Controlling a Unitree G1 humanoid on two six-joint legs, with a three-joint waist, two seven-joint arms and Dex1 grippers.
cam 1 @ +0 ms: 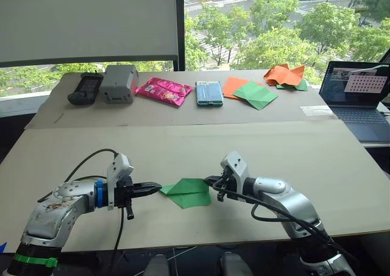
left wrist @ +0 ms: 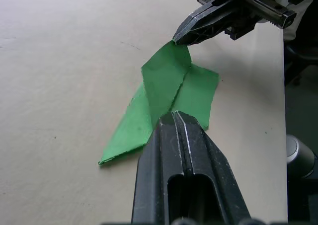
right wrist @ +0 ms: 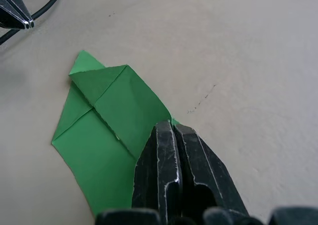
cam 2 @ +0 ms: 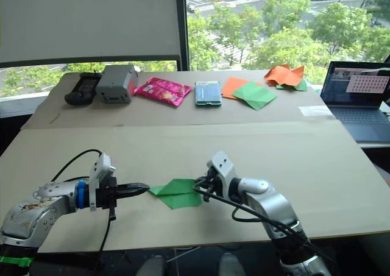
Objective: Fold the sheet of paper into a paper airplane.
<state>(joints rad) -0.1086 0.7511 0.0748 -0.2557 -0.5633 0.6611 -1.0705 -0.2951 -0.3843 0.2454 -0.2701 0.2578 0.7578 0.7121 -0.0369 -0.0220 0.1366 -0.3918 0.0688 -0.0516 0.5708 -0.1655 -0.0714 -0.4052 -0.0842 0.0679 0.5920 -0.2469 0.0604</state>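
The sheet of paper (cam 1: 189, 193) is bright green and folded into a flat pointed shape with layered flaps. It lies on the near part of the tan table (cam 1: 292, 154), between my two arms. My left gripper (cam 1: 156, 188) is shut, its tip just short of the paper's left point; from the left wrist its fingers (left wrist: 174, 135) hang over the paper (left wrist: 166, 81). My right gripper (cam 1: 210, 181) is shut too, its tip touching the paper's right edge (right wrist: 114, 115). Whether it pinches the edge or only rests on it is unclear.
Along the back of the table lie a black controller (cam 1: 84, 88), a grey box (cam 1: 119, 83), a pink packet (cam 1: 163, 91), a teal box (cam 1: 209, 94), flat orange and green sheets (cam 1: 253, 94) and a crumpled orange shape (cam 1: 285, 75). A laptop (cam 1: 356, 93) sits at the far right.
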